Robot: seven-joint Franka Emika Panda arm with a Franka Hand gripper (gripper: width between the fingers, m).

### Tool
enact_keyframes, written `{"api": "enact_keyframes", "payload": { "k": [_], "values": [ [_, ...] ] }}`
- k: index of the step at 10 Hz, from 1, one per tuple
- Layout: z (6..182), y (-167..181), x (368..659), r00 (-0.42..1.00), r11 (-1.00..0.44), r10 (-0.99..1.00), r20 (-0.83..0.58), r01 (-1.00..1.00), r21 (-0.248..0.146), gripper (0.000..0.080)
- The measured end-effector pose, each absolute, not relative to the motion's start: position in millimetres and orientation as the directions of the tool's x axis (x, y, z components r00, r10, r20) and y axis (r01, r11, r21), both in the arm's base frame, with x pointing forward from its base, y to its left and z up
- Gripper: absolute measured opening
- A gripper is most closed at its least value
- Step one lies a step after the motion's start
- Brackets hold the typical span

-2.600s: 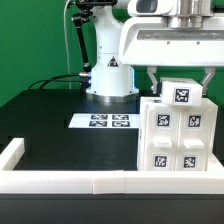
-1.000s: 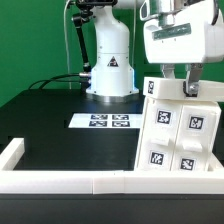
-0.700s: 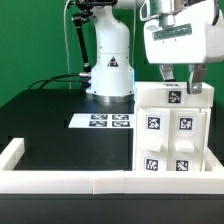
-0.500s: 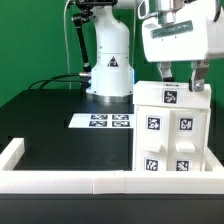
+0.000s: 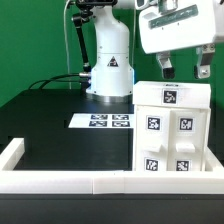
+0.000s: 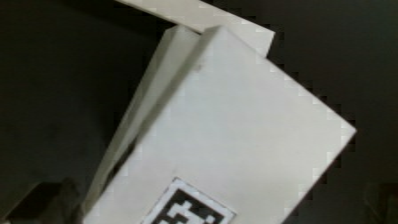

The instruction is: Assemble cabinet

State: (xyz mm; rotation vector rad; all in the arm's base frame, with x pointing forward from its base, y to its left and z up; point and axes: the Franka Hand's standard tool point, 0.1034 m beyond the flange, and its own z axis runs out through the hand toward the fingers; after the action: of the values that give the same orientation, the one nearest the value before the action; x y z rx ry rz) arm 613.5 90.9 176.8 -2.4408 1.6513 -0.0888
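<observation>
Gripper [image 5: 183,70] hovers just above the cabinet [image 5: 172,130], fingers spread, holding nothing | cabinet upright at the table's [image 5: 60,125] front edge, exterior view's right | looks rigid, light, smooth plastic, likely slippery | best pinched across its top panel edges.

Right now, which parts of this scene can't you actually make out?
- Cabinet: its far side, turned away in the exterior view.
- Cabinet tag: cut by the frame edge and blurred in the wrist view.
- Gripper: fingers only dimly visible at the wrist view's lower corners.
</observation>
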Motion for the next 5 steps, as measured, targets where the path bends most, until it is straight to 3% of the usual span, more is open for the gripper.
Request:
{"api": "enact_keyframes", "payload": {
  "k": [2, 4, 5],
  "values": [
    [175.6, 93.7, 615.9, 0.613, -0.603, -0.789, -0.026, -0.783, -0.154, 0.0797],
    [175.3, 93.6, 616.5, 0.855, -0.850, -0.519, 0.019, -0.514, -0.119, 0.0797],
    [177.5, 94.4, 619.7, 0.903, -0.899, -0.429, 0.024, -0.424, -0.112, 0.0797]
  ]
}}
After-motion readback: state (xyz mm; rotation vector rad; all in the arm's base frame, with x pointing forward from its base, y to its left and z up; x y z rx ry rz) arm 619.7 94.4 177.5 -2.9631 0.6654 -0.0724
